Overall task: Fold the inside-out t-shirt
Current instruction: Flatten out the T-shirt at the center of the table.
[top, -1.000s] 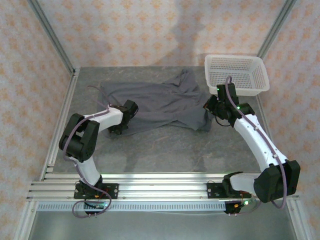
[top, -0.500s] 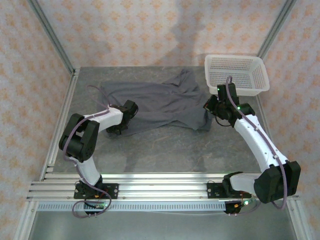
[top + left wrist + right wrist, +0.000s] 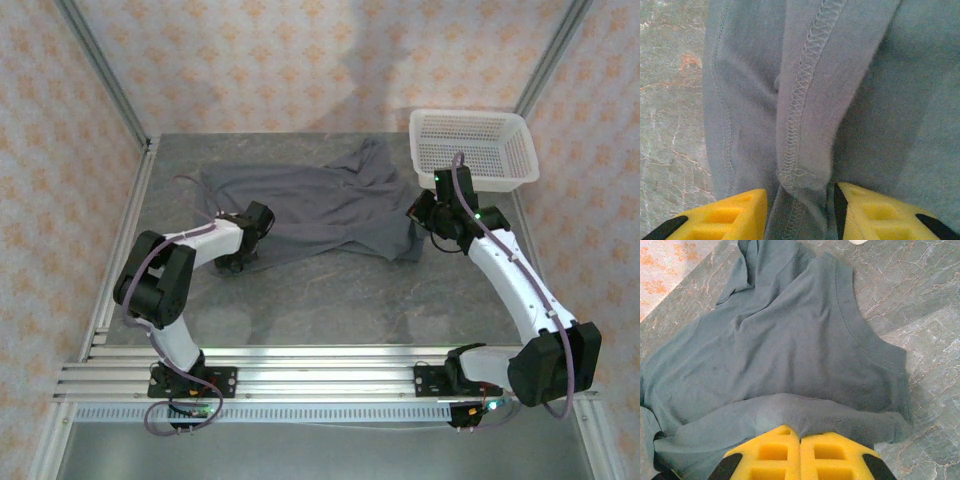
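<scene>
The inside-out t-shirt [image 3: 320, 205] lies crumpled and spread across the back middle of the table, dark slate-grey, its stitched seams facing up. My left gripper [image 3: 238, 260] is at the shirt's near-left edge. In the left wrist view its yellow fingers [image 3: 725, 215] stand apart, with a seamed fold of the t-shirt [image 3: 805, 90] lying loosely in the left gripper [image 3: 800, 212]. My right gripper [image 3: 418, 222] is at the shirt's right end. There the right gripper [image 3: 800, 437] is shut, empty and well above the t-shirt [image 3: 790, 340].
A white mesh basket [image 3: 470, 150] stands at the back right, just behind the right wrist. Bare marbled table [image 3: 340, 300] stretches between the shirt and the arm bases. Metal frame posts [image 3: 105, 75] and patterned walls close in the sides.
The left gripper's jaws have spread apart around the shirt's seamed fold, and the left elbow has shifted slightly left. The right arm and the shirt have stayed put.
</scene>
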You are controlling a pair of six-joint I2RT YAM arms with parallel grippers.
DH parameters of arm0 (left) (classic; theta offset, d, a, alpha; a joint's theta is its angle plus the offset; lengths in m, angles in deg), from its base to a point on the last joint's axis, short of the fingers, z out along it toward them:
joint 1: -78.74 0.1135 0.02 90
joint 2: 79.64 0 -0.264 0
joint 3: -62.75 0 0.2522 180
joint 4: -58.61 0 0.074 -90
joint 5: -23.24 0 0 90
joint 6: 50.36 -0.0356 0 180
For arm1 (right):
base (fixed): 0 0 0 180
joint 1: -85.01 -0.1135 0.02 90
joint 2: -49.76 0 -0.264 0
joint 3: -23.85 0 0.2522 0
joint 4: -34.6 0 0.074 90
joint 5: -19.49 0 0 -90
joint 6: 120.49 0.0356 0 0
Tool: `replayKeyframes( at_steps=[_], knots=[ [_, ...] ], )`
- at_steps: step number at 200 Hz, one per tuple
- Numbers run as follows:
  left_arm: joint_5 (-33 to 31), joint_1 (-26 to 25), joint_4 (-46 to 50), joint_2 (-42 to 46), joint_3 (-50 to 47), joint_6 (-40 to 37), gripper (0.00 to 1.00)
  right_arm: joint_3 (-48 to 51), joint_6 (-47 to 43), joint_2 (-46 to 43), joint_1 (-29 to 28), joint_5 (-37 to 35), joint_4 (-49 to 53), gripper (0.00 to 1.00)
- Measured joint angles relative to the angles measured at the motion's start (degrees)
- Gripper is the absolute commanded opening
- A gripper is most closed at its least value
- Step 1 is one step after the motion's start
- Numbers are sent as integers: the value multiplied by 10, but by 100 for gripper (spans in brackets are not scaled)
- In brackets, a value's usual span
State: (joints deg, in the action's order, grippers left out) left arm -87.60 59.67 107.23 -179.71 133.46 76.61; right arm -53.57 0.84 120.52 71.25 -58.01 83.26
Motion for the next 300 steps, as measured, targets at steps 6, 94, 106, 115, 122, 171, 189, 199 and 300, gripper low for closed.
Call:
replayKeyframes(
  at_steps=[6, 94, 106, 115, 122, 171, 189, 199, 300],
  knots=[
    [-3, 0, 1, -1, 2, 0, 37, 0, 1, 0, 0, 0, 0, 0],
    [-51, 1, 22, -6, 15, 0, 33, 0, 1, -2, 0, 4, 0, 0],
    [-46, 1, 21, -7, 15, 0, 34, 0, 1, -2, 0, 5, 0, 0],
    [-41, 1, 19, -10, 15, 0, 37, 0, 1, -2, 0, 5, 0, 0],
    [-37, 1, 18, -12, 15, 0, 39, 0, 1, -2, 0, 5, 0, 0],
    [-20, 1, -1, -18, 21, -7, 43, 0, 1, -2, 0, 5, 0, 0],
    [-19, 1, -12, -19, 22, -9, 43, 0, 1, -2, 0, 5, 0, 0],
    [-19, 1, -14, -21, 23, -9, 42, 0, 1, -2, 0, 5, 0, 0],
    [-22, 9, 23, -44, 36, -6, 31, 0, 1, -15, 0, 5, 2, 0]
  ],
)
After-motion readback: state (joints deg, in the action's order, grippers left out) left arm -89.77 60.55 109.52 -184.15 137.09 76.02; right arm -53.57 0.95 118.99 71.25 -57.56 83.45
